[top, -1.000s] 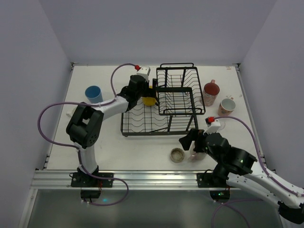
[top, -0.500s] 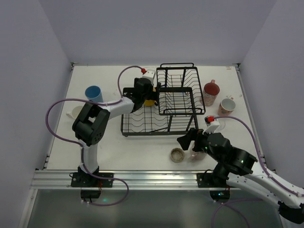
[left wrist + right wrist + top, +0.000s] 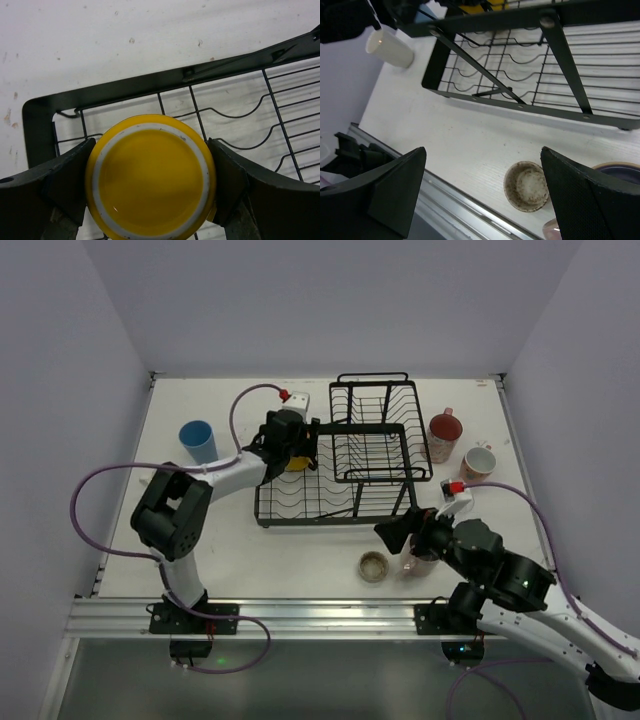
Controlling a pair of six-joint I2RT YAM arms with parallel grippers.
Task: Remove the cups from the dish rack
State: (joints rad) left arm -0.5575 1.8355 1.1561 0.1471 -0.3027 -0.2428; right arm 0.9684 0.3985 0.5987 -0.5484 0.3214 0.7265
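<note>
The black wire dish rack (image 3: pixel 330 521) stands mid-table, its raised basket (image 3: pixel 380 435) at the right. A yellow cup (image 3: pixel 150 175) sits upside down in the flat tray's far-left corner (image 3: pixel 125 87). My left gripper (image 3: pixel 297 447) spans it, with a finger pad (image 3: pixel 70 175) pressed against each side. My right gripper (image 3: pixel 482 175) hangs open over the table in front of the rack, above a small speckled cup (image 3: pixel 526 186). Next to it is a purple-inside mug (image 3: pixel 620 170), partly hidden in the top view by the right arm.
A blue tumbler (image 3: pixel 198 440) stands left of the rack. A reddish mug (image 3: pixel 444 435) and a white mug (image 3: pixel 477 463) stand to its right. A white cup (image 3: pixel 390 47) shows at the left in the right wrist view. The metal rail (image 3: pixel 300 615) lines the near table edge.
The left gripper's jaws have closed in on the yellow cup, and the wrist has shifted a little left. The right arm has risen a little.
</note>
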